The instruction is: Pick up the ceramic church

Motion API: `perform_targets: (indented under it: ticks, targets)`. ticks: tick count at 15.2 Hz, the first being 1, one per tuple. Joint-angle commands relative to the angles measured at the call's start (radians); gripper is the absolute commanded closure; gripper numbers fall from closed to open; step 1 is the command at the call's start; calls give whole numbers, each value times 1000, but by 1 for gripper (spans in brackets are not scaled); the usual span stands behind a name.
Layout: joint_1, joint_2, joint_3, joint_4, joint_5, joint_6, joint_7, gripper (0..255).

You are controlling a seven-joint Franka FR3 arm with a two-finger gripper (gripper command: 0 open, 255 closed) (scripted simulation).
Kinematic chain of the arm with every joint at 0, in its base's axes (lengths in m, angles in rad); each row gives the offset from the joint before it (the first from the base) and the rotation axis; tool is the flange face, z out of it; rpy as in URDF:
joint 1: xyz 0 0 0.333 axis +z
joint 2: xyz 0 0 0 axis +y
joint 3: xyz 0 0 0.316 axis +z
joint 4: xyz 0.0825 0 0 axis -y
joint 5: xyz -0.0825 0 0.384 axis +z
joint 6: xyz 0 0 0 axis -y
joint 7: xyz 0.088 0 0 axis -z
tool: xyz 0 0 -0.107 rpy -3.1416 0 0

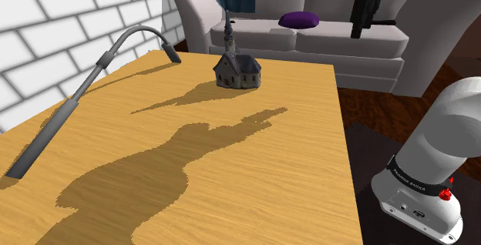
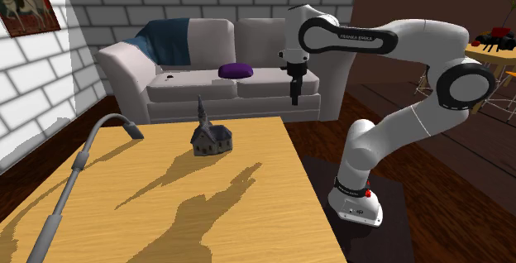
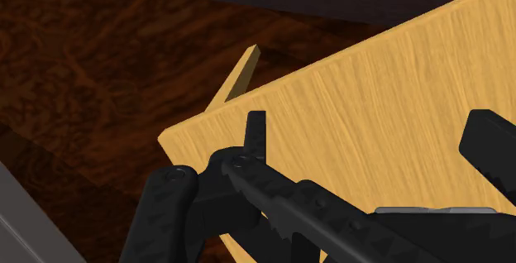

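Observation:
A small grey church (image 1: pixel 237 68) with a tall thin spire stands upright near the far edge of the wooden table (image 1: pixel 231 174). In the second exterior view the church (image 2: pixel 210 137) sits left of the arm. My black gripper (image 2: pixel 295 98) hangs high in the air, above and beyond the table's far corner, well away from the church. From the shoulder camera the gripper (image 1: pixel 359 28) shows against the sofa. Through the wrist camera the gripper (image 3: pixel 372 141) is open, fingers apart over a corner of the table (image 3: pixel 397 88), with nothing between them.
A long grey curved tube (image 1: pixel 69 105) lies along the table's left side in the shoulder view. Behind the table stands a light sofa (image 2: pixel 174 83) with a purple cushion (image 2: pixel 236 70) and a blue blanket (image 2: pixel 169 42). Dark wood floor (image 3: pixel 99 54) surrounds the table.

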Motion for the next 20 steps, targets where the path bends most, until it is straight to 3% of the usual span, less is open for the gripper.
perform_targets:
  ticks: [1, 11, 20]
  targets:
    - [0, 0, 0, 0, 0, 0, 0, 0]
    - [22, 215, 145, 143, 113, 184, 230, 0]
    - [21, 453, 262, 370, 118, 303, 430, 0]
